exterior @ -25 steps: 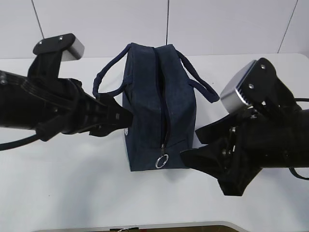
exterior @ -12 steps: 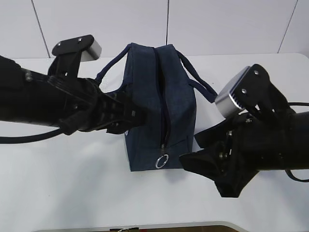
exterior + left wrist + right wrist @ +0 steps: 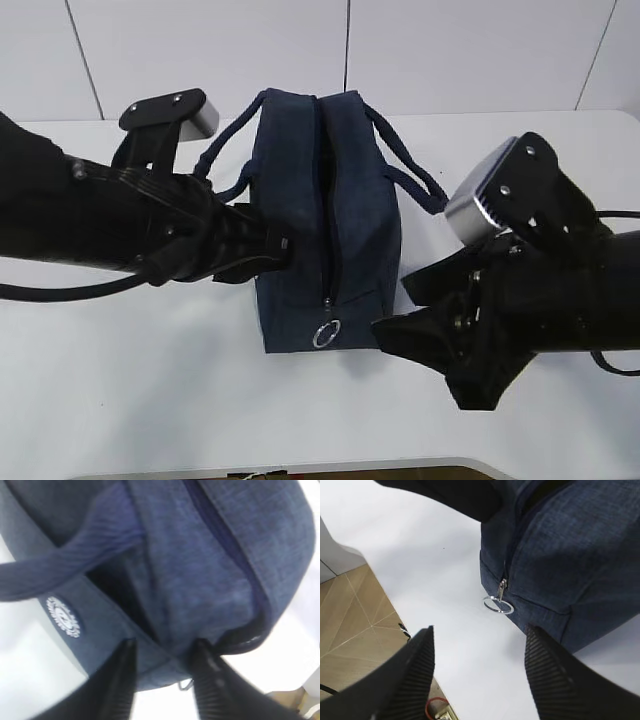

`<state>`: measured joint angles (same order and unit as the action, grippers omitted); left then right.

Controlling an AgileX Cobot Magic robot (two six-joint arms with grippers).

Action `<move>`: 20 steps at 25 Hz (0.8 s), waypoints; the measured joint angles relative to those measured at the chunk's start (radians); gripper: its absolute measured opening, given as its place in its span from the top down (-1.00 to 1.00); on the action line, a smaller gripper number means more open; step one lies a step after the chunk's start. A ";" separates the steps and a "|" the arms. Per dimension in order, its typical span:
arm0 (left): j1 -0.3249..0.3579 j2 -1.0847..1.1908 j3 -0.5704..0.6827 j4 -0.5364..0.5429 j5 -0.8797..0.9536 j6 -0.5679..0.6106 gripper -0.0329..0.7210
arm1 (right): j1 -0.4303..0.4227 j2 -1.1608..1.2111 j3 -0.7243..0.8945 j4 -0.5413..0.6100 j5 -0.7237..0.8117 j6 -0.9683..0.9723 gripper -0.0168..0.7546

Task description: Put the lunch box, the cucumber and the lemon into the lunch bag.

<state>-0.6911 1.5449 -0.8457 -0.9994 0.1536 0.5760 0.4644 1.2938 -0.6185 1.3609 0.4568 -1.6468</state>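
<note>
The dark navy lunch bag (image 3: 330, 200) stands upright mid-table, its zipper slider and silver ring pull (image 3: 325, 334) at the near end. My left gripper (image 3: 285, 245) presses into the bag's left side. In the left wrist view my left gripper (image 3: 162, 647) is closing its jaws on a fold of the lunch bag (image 3: 200, 570) near the white emblem (image 3: 62, 616). My right gripper (image 3: 395, 305) hovers open at the bag's near right corner. In the right wrist view my right gripper (image 3: 480, 632) has only table between its fingers, just short of the ring pull (image 3: 498, 605). The lunch box, cucumber and lemon are out of view.
The bag's two loop handles (image 3: 225, 160) (image 3: 415, 180) droop to either side. The white table (image 3: 150, 380) runs to a near edge, with wooden floor (image 3: 350, 630) below it in the right wrist view. A white wall stands behind.
My left arm has pushed right into the bag's side and its jaws have narrowed onto the fabric. The bag's near left corner has shifted slightly left. The right arm has barely moved.
</note>
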 joint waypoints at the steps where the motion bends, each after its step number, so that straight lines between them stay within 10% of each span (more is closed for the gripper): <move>1: 0.000 0.000 0.000 0.000 0.000 0.000 0.36 | 0.000 0.000 0.000 0.000 0.000 -0.010 -0.23; 12: -0.001 0.000 -0.006 0.010 0.050 0.036 0.91 | 0.000 0.094 0.000 0.010 0.000 -0.199 -0.23; 20: -0.001 0.000 -0.006 0.010 0.063 0.045 0.94 | 0.000 0.231 -0.020 0.160 0.056 -0.414 -0.23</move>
<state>-0.6925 1.5449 -0.8516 -0.9894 0.2166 0.6210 0.4644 1.5252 -0.6385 1.5204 0.5132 -2.0608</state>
